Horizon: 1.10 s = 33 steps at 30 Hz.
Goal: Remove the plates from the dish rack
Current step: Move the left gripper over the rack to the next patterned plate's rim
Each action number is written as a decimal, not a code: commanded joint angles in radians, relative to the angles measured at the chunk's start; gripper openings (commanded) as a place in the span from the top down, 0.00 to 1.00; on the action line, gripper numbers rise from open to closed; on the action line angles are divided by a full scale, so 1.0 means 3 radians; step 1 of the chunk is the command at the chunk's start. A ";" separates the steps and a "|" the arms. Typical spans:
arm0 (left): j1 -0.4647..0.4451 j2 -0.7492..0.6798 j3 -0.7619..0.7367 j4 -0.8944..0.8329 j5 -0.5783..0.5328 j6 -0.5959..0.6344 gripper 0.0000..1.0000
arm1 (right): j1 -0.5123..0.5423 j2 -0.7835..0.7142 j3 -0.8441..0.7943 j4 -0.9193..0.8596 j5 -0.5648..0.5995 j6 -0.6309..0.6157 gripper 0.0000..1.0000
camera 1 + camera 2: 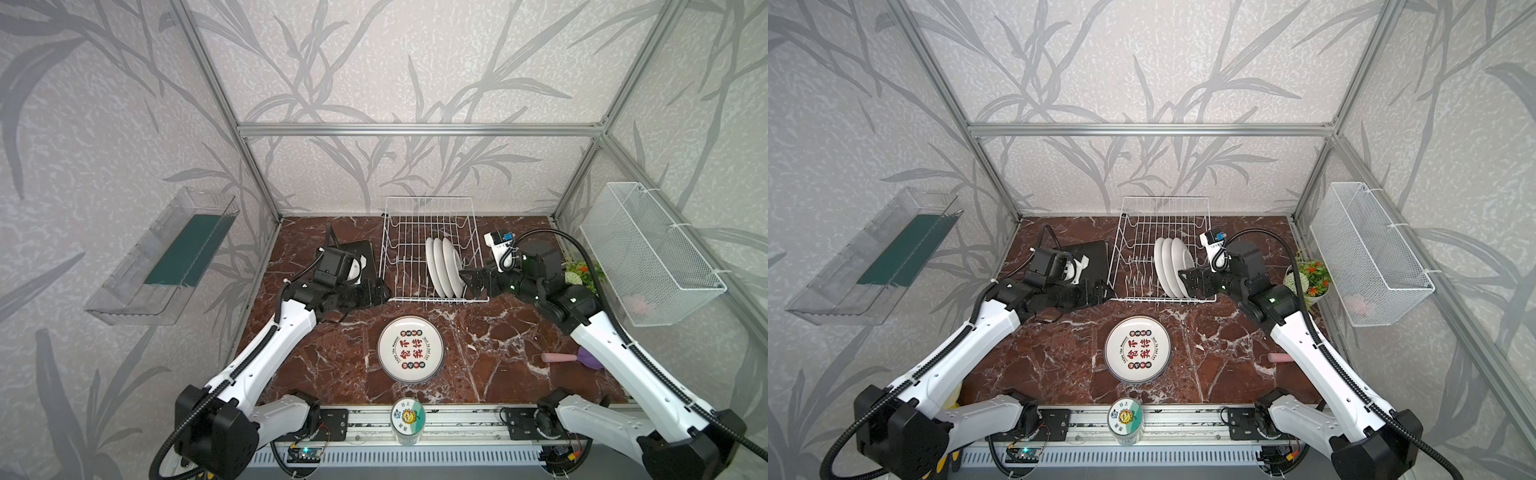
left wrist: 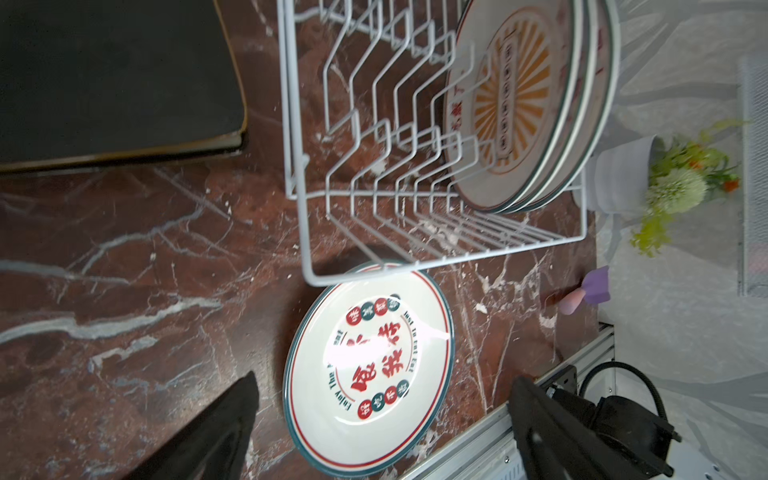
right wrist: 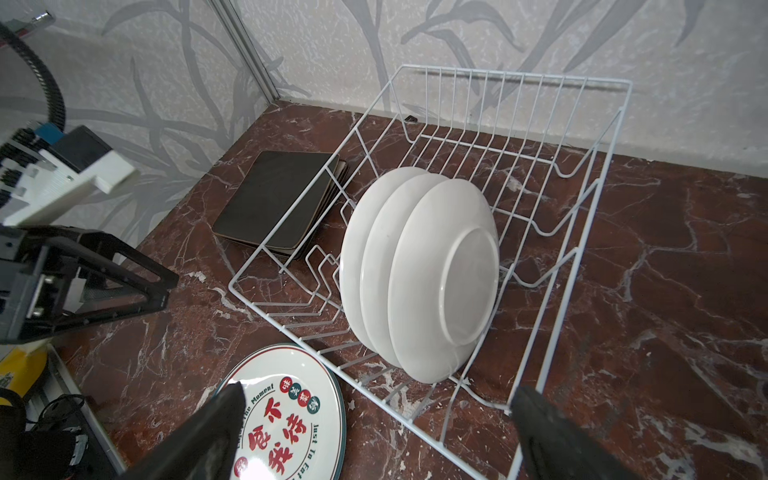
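A red-brown marble tabletop (image 1: 332, 357) fills the floor of a metal-framed booth papered with grey leaves. At its back stands the dish rack (image 1: 430, 208), with three round white plates (image 1: 444, 266) upright in the slots on its right side, their plain backs facing the right arm. A fourth round plate (image 1: 410, 348), printed with Chinese characters, lies flat on the marble just in front of the rack, and a stack of black square plates (image 3: 276, 199) sits beside the rack's left wall.

The left gripper (image 2: 382, 378) hangs near the rack's front left corner, jaws wide and empty. The right gripper (image 3: 378, 388) is just as wide and empty, near the front right corner and close to the nearest standing plate.

The unloading looks part done, with the rack's three plates yet to come out. The next move probably falls to the left arm, which is already on the move.
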<state>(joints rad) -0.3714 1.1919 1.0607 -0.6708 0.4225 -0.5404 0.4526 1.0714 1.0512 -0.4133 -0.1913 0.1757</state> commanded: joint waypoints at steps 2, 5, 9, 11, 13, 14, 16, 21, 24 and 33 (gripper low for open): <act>0.0006 0.0186 0.0369 -0.0060 -0.0014 0.0025 0.05 | 0.0020 -0.0023 -0.0012 0.0142 0.0105 0.0064 0.01; -0.0009 0.0402 0.0601 0.0064 0.0132 -0.0016 0.05 | 0.0020 -0.0018 0.0009 0.0146 0.0179 0.0035 0.01; -0.0088 0.0741 0.0876 0.0209 0.0239 -0.0055 0.07 | 0.0019 -0.0040 0.0015 0.0142 0.0259 0.0035 0.01; -0.0150 0.0890 0.0993 0.0238 0.0236 -0.0058 0.08 | 0.0018 -0.0072 0.0016 0.0114 0.0288 0.0034 0.01; -0.0212 0.1025 0.1081 0.0310 0.0236 -0.0073 0.10 | 0.0019 -0.0113 -0.0005 0.0110 0.0325 0.0030 0.01; -0.0237 0.1085 0.1112 0.0358 0.0242 -0.0096 0.11 | 0.0016 -0.0132 -0.0022 0.0110 0.0339 0.0032 0.01; -0.0282 0.1232 0.1191 0.0455 0.0260 -0.0169 0.13 | 0.0014 -0.0150 -0.0043 0.0115 0.0351 0.0066 0.01; -0.0389 0.1585 0.1405 0.0574 0.0274 -0.0291 0.20 | 0.0015 -0.0135 -0.0056 0.0125 0.0324 0.0113 0.01; -0.0431 0.1773 0.1514 0.0610 0.0285 -0.0356 0.29 | 0.0015 -0.0131 -0.0065 0.0135 0.0336 0.0123 0.01; -0.0465 0.2131 0.1665 0.0778 0.0344 -0.0556 0.48 | 0.0010 -0.0130 -0.0098 0.0147 0.0352 0.0067 0.01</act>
<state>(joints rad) -0.5060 1.8153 1.5120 -0.4763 0.5140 -0.6743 0.4526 1.0443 1.0302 -0.3885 -0.1013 0.2012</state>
